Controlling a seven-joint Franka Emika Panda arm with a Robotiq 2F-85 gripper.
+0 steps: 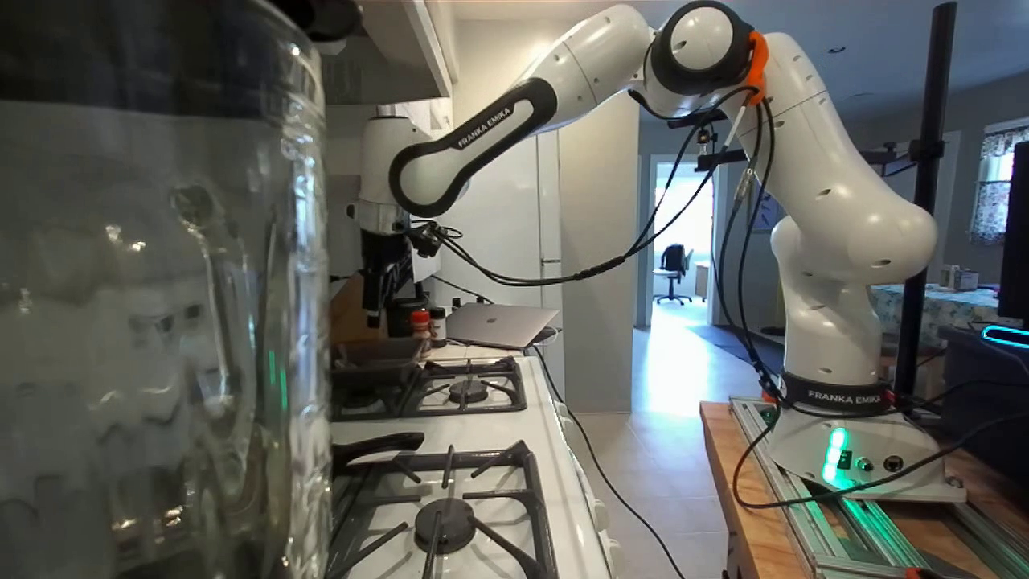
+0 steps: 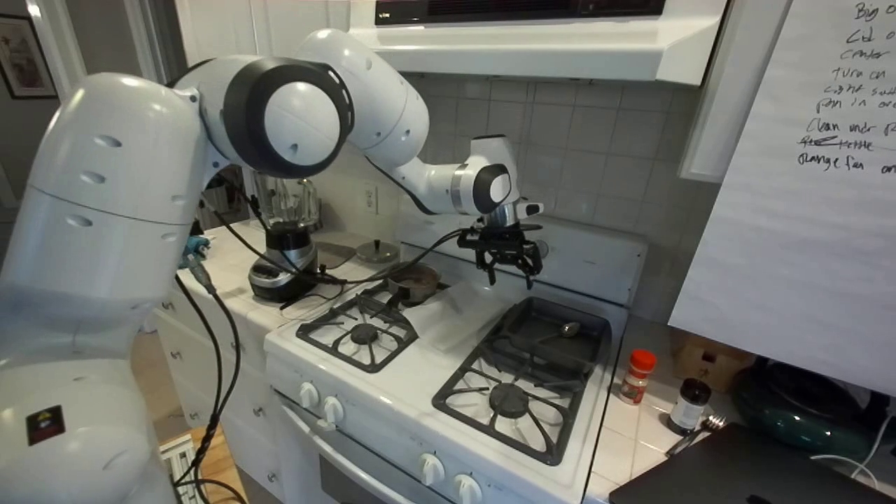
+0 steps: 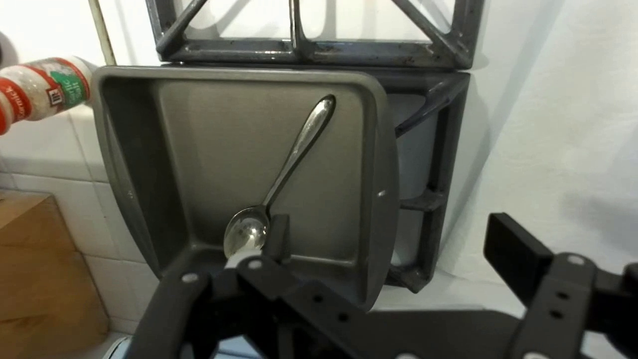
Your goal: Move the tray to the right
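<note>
Dark grey tray, rounded corners, 1 spoon inside, end effector spread wide

Room to pass lies between left and right grates; the tray blocks the surface's back right corner, a pan its back left; a jar stands off the right edge.

Arm: FRANKA EMIKA. Shaker: "Garlic". Paper, apparently: "Range fan".

I saw a gleaming white arm, FRANKA EMIKA lettered on black bands, cables and tool black.
</note>
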